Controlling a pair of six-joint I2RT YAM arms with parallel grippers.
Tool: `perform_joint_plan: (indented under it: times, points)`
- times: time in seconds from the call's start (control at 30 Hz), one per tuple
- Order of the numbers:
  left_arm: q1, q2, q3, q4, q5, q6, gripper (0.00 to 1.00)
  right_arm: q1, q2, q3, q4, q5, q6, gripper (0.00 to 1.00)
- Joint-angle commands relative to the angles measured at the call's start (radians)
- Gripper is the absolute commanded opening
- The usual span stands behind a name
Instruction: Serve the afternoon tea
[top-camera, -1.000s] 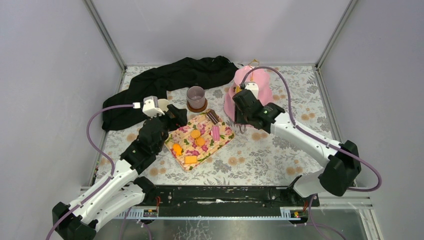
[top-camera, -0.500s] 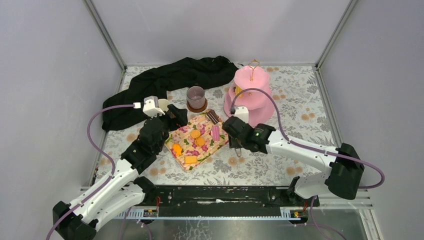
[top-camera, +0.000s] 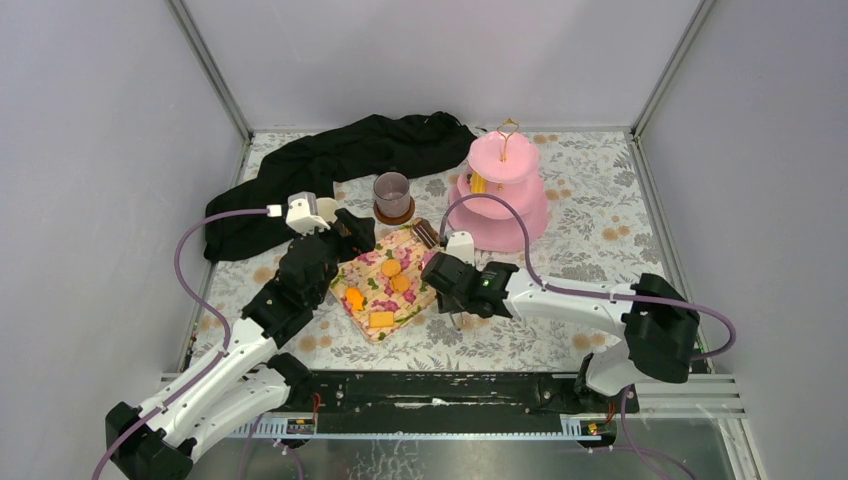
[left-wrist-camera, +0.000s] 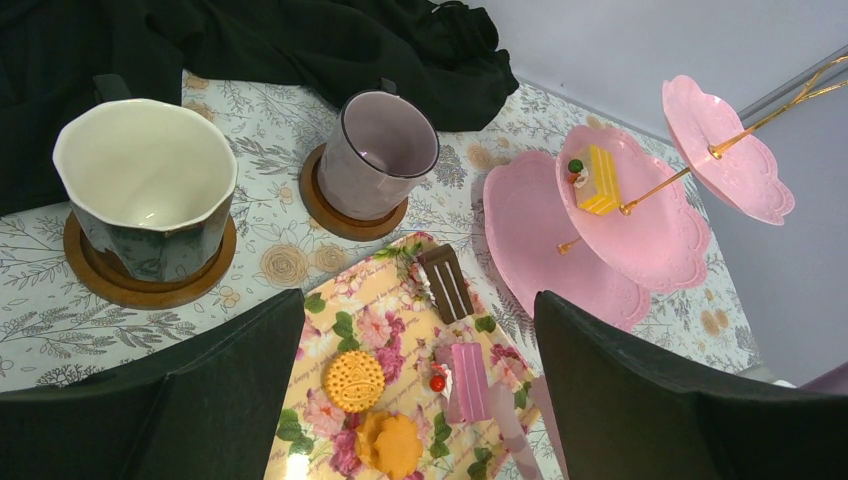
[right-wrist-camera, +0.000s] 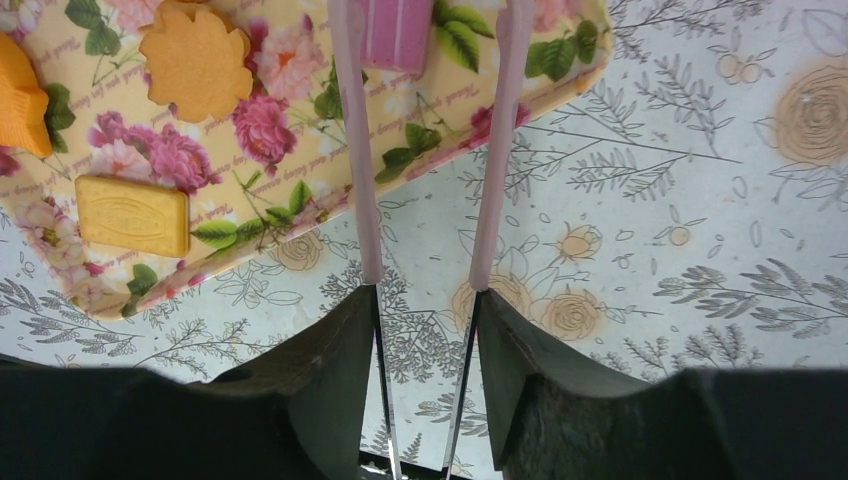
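Right gripper (right-wrist-camera: 425, 300) has swung from the pink tiered stand (top-camera: 505, 195) to the floral napkin (right-wrist-camera: 300, 190), clamped on pink tongs (right-wrist-camera: 352, 150) whose arms flank the striped pink cake (right-wrist-camera: 395, 35). Left gripper (left-wrist-camera: 418, 300) is unchanged, jaws wide apart, near the cream-lined mug (left-wrist-camera: 145, 190).

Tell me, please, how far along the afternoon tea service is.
Done: one yellow cake sits on the middle tier of the pink stand. In hand: the right gripper holds pink tongs, their arms straddling the pink cake on the floral napkin. Left: pink cake, brown cake, orange biscuits and yellow biscuit, all on the napkin.
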Motion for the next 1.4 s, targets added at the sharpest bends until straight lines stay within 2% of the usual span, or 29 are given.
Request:
perform_joint_plan:
  times: [0.0,1.37]
  points:
    - [0.009,-0.001,-0.007,0.06,-0.009,-0.003,0.92,0.015,0.023,0.008,0.054,0.0,0.033,0.48]
    - [0.011,-0.005,-0.007,0.063,0.006,-0.004,0.92,0.036,0.134,0.063,0.067,-0.01,0.049,0.51]
